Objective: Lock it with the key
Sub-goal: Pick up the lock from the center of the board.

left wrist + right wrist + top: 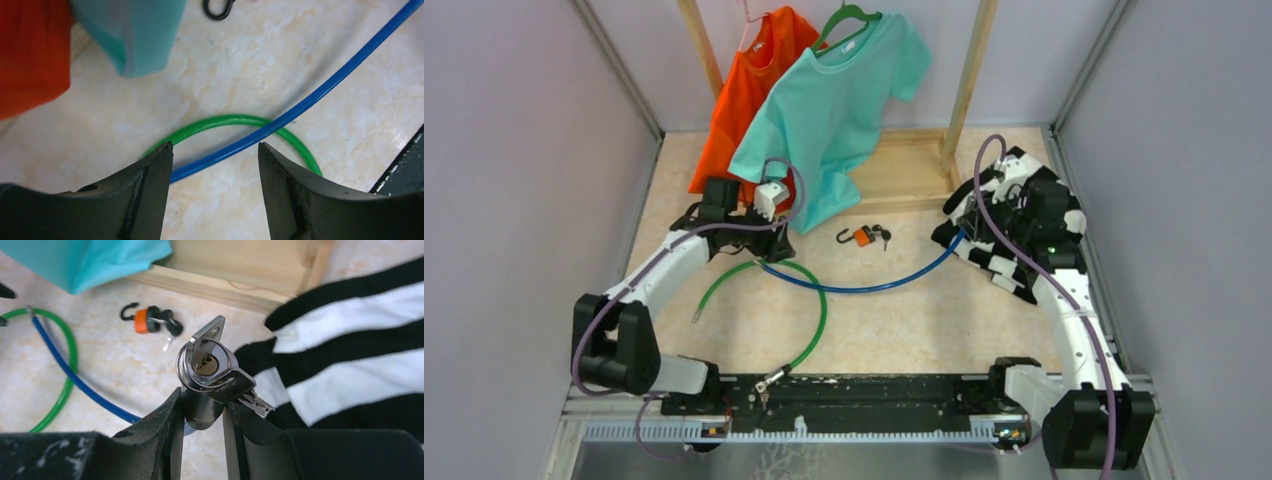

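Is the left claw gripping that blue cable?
No, the left gripper stands wide open above the blue cable, which hangs from the right gripper.

Grey walls (524,150), perhaps marbled beige tabletop (904,320)

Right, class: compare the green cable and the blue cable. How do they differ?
The green cable curls into a broad, open loop; the blue cable sags in a wide, shallow arc. The green cable lies ungripped; the blue cable's end runs to the lock barrel gripped by the right end effector. Both are thin, glossy and cross each other.
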You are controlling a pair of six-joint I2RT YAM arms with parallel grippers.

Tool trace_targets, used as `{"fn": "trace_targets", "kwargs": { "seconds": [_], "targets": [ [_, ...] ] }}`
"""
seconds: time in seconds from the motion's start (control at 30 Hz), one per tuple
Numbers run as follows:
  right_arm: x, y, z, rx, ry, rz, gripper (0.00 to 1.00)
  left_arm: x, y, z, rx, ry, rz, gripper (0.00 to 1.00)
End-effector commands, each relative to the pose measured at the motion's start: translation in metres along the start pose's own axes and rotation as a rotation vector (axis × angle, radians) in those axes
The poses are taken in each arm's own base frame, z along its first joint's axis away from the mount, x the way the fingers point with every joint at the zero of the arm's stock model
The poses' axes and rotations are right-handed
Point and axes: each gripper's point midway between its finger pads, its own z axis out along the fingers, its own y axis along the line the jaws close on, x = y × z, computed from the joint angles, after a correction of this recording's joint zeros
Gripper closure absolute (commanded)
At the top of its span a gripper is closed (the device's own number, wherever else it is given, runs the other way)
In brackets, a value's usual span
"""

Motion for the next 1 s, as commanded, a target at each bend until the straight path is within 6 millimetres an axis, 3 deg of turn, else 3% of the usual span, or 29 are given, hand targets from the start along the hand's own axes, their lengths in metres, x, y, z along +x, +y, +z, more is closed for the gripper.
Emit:
{"fn": "trace_targets", "kwargs": {
  "seconds": [0.0, 0.13, 0.2, 0.63, 0.77, 0.97],
  "targets": [
    [-0.029, -0.034, -0.02, 0.222, -0.059, -0.069, 1.0, 0.043, 0.033, -0.013, -0.102, 0.127, -0.113, 0.32],
    [-0.02, -0.045, -0.024, 0.283, -0.029, -0.07, 1.0, 0.06, 0.043, -0.01, -0.103, 0.177, -0.173, 0.34],
    [-0.015, -0.039, -0.021, 0.242, -0.018, -0.075, 1.0, 0.066, 0.042, -0.001, -0.073, 0.191, -0.203, 0.35],
    [0.0, -0.016, -0.003, 0.062, -0.005, -0.087, 1.0, 0.049, 0.03, 0.031, 0.037, 0.065, -0.246, 0.34],
    [-0.001, -0.004, 0.001, -0.014, -0.018, -0.088, 1.0, 0.049, 0.033, 0.044, -0.014, 0.053, -0.248, 0.34],
    [-0.001, -0.002, 0.003, -0.034, -0.022, -0.09, 1.0, 0.045, 0.043, 0.058, -0.089, 0.034, -0.269, 0.34]
  ]
}}
